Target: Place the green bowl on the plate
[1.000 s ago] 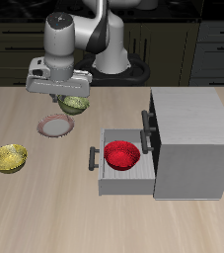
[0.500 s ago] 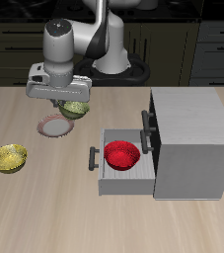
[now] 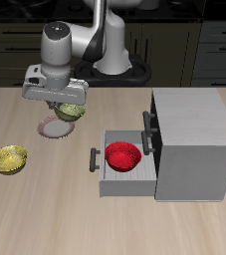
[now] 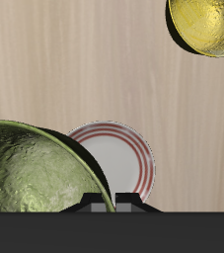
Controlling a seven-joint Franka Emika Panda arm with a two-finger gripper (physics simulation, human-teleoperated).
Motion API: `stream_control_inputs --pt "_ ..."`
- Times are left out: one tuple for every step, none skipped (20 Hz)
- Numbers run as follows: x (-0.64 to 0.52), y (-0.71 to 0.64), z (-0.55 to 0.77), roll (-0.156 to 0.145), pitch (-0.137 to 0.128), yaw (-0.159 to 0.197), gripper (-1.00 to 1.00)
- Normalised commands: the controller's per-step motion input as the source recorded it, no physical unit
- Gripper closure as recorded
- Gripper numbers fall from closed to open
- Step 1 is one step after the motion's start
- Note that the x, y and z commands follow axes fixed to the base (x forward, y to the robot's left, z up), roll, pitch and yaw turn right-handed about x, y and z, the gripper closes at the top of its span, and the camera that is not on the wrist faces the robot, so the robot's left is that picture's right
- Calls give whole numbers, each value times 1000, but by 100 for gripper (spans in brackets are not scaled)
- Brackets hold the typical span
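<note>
My gripper point(image 3: 57, 100) is shut on the rim of the green bowl point(image 3: 71, 113), an olive-green glossy bowl that hangs in the air. In the wrist view the green bowl point(image 4: 39, 173) fills much of the frame close to the camera. The plate point(image 3: 52, 127), with a pale centre and reddish-pink rim, lies on the table below and slightly nearer the table's front edge than the bowl. In the wrist view the plate point(image 4: 121, 158) is partly covered by the bowl. My fingertips are visible at the bowl's rim.
A brighter yellow bowl point(image 3: 9, 159) sits on the table near the front, also in the wrist view point(image 4: 210, 24). A grey cabinet point(image 3: 194, 139) has its drawer point(image 3: 124, 177) pulled open with a red bowl point(image 3: 122, 155) inside.
My gripper has carried the green bowl sideways away from the cabinet, bringing it closer over the plate. The other things have not moved.
</note>
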Motion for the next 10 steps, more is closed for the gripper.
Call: stream_control_inputs --pt "40 70 14 3 -31 4 100" --pt "29 -22 50 12 -33 -18 100" --pt "47 -4 14 -6 -1 1 100" --pt "28 -39 22 -2 -14 10 100" --pt "-39 -174 59 -15 -26 -24 100" --pt "46 -101 -33 -17 -10 10 100" --pt "42 -104 -40 -7 -4 -2 100" --pt "41 -188 -88 -28 8 -3 100" --pt "42 -161 -88 -23 14 13 100" --pt "20 -175 -37 -10 -6 -22 100"
